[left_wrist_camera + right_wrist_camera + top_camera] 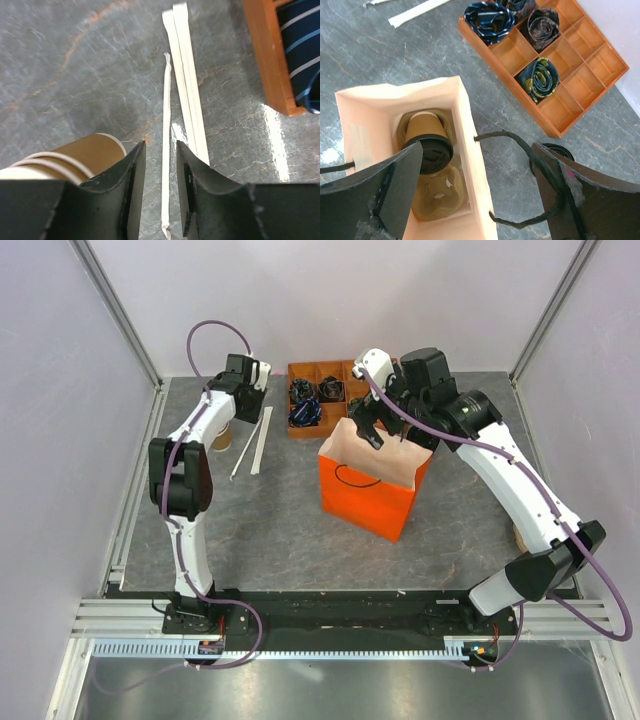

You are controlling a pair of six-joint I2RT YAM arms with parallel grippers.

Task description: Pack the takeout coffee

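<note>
Orange bag (368,495) holds coffee (426,142), tilted; right claw (476,150) wide open, empty: lift straight, clear the handle (496,132). Left claw (160,149) ajar, empty.

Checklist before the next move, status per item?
1. Takeout coffee inside orange bag: ok.
2. Black lid on the cup: ok.
3. Cup upright: not ok, it lies tilted.
4. Right gripper open, off the cup: ok.
5. Bag handle free of the right gripper's fingers: cannot tell, it loops between them.
6. Left gripper open and empty: ok, wrapped straw lies under it.
</note>
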